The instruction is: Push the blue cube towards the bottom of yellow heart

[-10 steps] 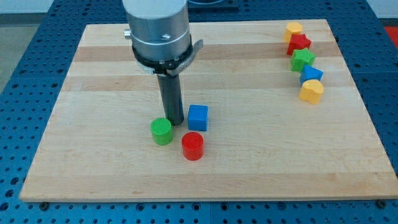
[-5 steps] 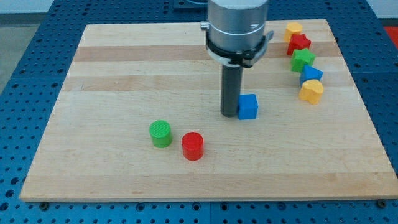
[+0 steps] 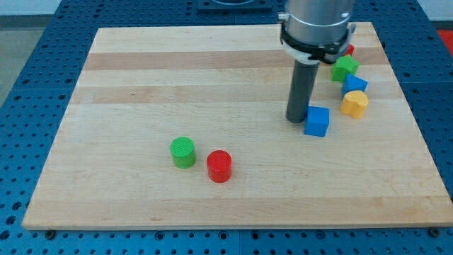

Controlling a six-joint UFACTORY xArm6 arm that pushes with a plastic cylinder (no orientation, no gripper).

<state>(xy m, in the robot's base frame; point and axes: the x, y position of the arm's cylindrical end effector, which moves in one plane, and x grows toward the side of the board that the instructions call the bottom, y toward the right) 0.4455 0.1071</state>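
Note:
The blue cube [image 3: 318, 120] lies on the wooden board [image 3: 141, 92], right of centre. My tip [image 3: 296, 119] touches the cube's left side. The yellow heart [image 3: 354, 104] lies up and to the right of the cube, a short gap away. The arm's grey body hides the view's top right, above the rod.
A column of blocks runs along the board's right side: a red star [image 3: 347, 49] mostly hidden by the arm, a green block [image 3: 345, 68], a blue block [image 3: 354, 84], then the yellow heart. A green cylinder [image 3: 183, 151] and a red cylinder [image 3: 219, 166] lie at lower left.
My tip has pushed the blue cube steadily to the right, from beside the two cylinders to just below-left of the yellow heart. The cylinders have not moved.

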